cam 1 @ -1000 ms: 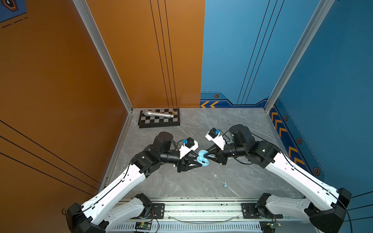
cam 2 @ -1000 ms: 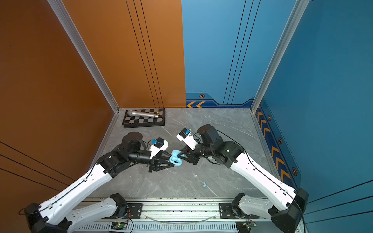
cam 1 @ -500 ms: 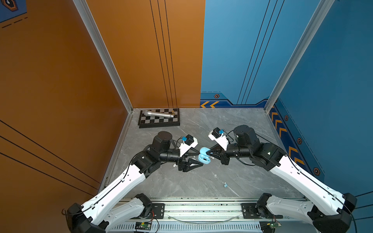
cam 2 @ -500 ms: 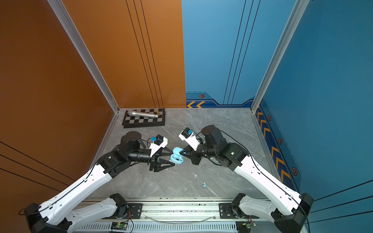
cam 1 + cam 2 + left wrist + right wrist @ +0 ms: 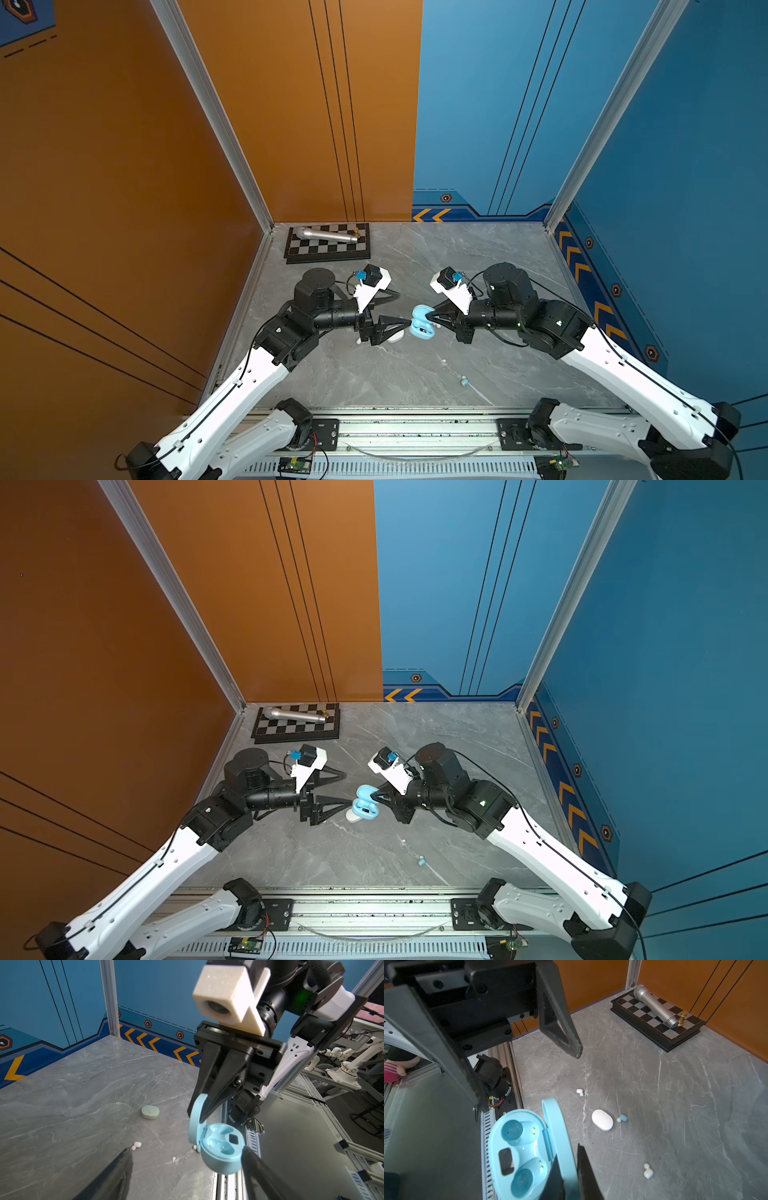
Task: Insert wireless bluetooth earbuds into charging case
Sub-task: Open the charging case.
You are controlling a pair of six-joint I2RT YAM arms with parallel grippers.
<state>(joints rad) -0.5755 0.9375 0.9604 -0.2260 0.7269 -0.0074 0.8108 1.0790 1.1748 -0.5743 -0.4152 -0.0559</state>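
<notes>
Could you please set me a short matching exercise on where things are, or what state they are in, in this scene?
Things:
1. blue case
2. white case
3. microphone
4. left gripper

States:
a. lying on the chessboard
b. open, lid pinched by the right gripper
c. shut, on the table
d. jaws wide apart

Pairs: 1-b, 2-c, 3-a, 4-d.

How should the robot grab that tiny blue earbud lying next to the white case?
Pinch the blue earbud across its rounded darker body, not the small pale tip, coming straight down from above, because it lies flat on the table. Keep clear of the white case close beside that tip. The left gripper is open and free.
</notes>
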